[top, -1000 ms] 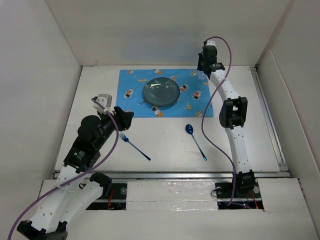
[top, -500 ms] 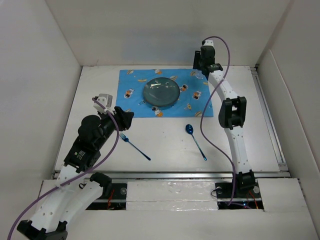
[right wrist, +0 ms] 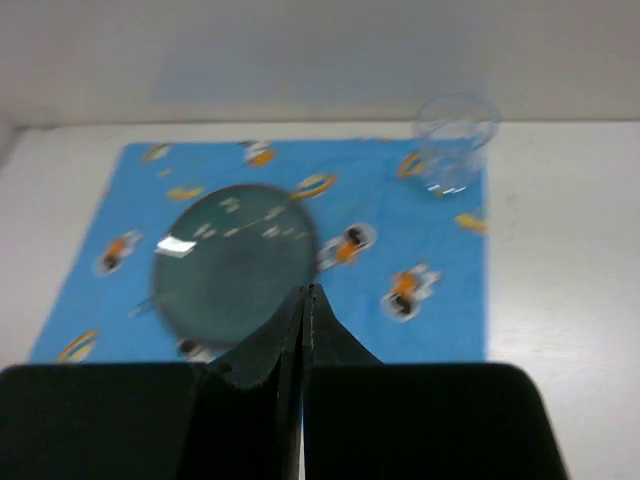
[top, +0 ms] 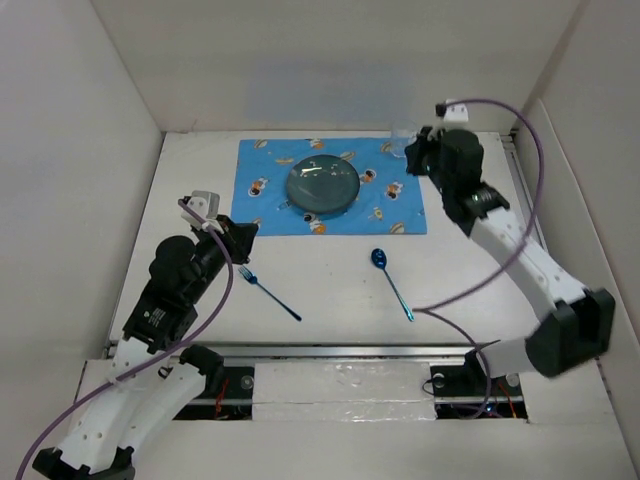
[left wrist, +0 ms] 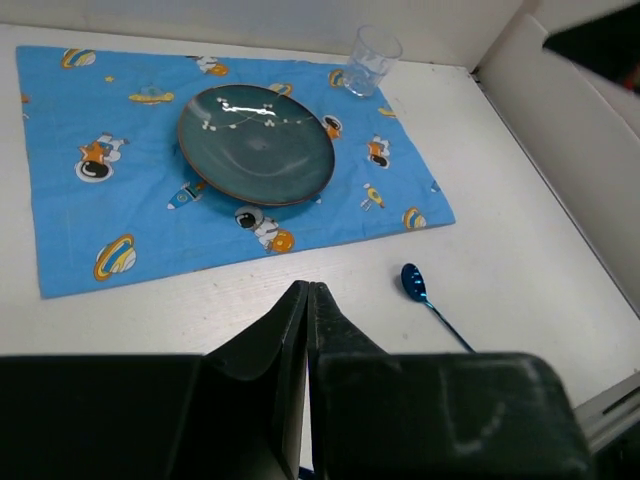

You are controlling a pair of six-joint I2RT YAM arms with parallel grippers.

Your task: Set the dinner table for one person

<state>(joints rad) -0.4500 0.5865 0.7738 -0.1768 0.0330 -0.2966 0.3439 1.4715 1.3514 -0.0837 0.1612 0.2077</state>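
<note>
The dinner table (top: pixel 335 270) is a wide white tabletop. A blue cartoon placemat (top: pixel 270 165) lies at its far middle with a dark teal plate (top: pixel 323 185) on it. A clear glass (right wrist: pixel 455 140) stands on the mat's far right corner. On the bare table nearer me lie a blue fork (top: pixel 270 293) and a blue spoon (top: pixel 392 280). My left gripper (top: pixel 243 235) is shut and empty, just beyond the fork's head. My right gripper (top: pixel 415 155) is shut and empty at the mat's right edge, short of the glass.
White walls enclose the table on the left, back and right. A metal rail (top: pixel 340 350) runs along the near edge by the arm bases. In the left wrist view the spoon (left wrist: pixel 430 300) lies to the right of my shut left gripper (left wrist: pixel 308 290).
The right arm has swung its elbow out to the right, and its gripper has drawn back from the glass. The left gripper has shut and shifted slightly.
</note>
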